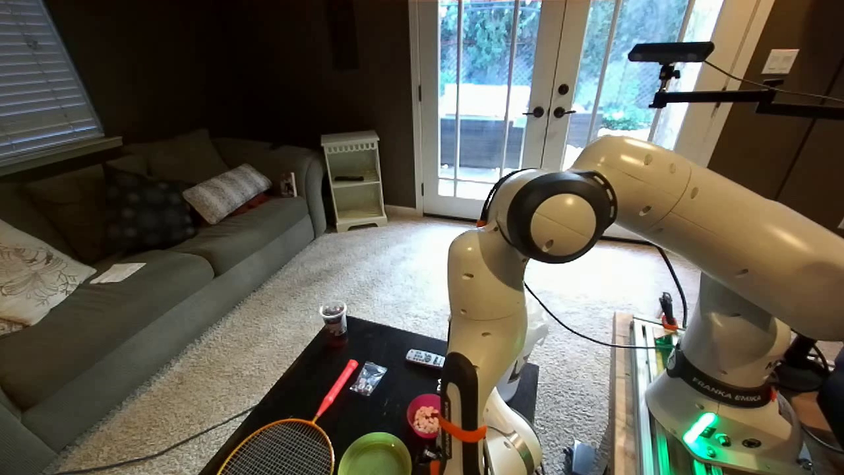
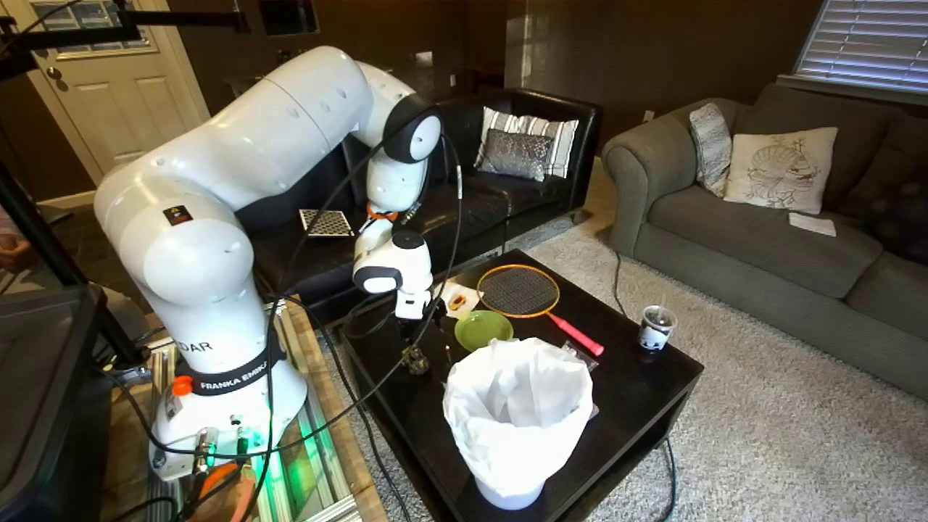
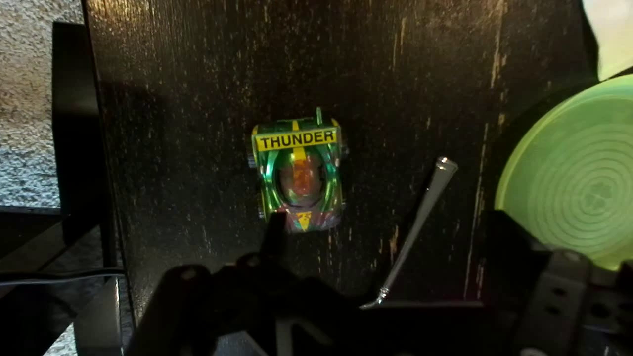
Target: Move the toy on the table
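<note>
The toy is a small shiny green car (image 3: 300, 175) with a yellow "THUNDER" strip. It lies on the black table (image 3: 198, 74), left of centre in the wrist view. It also shows in an exterior view (image 2: 415, 361), just below the gripper. My gripper (image 3: 388, 222) is open, its fingers wide apart with nothing held. In the wrist view the left finger overlaps the car's lower end, and most of the car lies above the fingertips. The gripper is above the table in an exterior view (image 2: 420, 330). The car is hidden or out of view in an exterior view where the arm blocks it.
A spoon (image 3: 417, 225) lies right of the car. A green plate (image 2: 483, 330), racket (image 2: 576, 333), cup (image 2: 656, 330) and white-bagged bin (image 2: 518, 428) stand or lie on the table. A pink bowl (image 1: 422, 400), remote (image 1: 425, 358) and small bag (image 1: 369, 378) are there too.
</note>
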